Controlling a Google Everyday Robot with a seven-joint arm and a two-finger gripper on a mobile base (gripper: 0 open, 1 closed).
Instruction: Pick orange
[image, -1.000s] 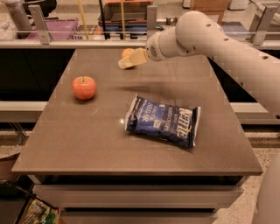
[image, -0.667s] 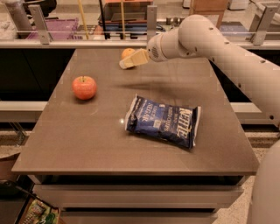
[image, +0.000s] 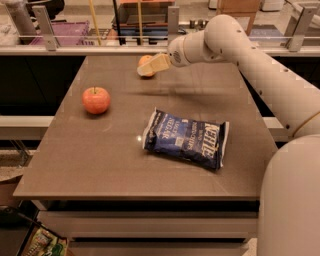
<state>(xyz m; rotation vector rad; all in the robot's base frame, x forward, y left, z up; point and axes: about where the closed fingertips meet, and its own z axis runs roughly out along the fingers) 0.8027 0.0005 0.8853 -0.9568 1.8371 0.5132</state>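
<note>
The orange (image: 144, 60) shows at the far middle of the brown table (image: 100, 160), small, round and partly hidden behind my gripper. My gripper (image: 151, 67) is right at the orange, reaching in from the right on the white arm (image: 235, 45). Its shadow falls on the table a little nearer to me. The orange rests on the table and is not held. A red apple (image: 96, 100) with a stem sits well to the left of the gripper and nearer to me.
A blue Kettle chip bag (image: 186, 138) lies flat at the table's middle right. Behind the far edge run metal rails (image: 45, 25) and a counter with boxes. A bin with packets (image: 42, 242) stands on the floor at front left.
The gripper has moved only slightly, but the near part of the arm has swung left. A little more of the orange shows at the gripper's upper left than before.
</note>
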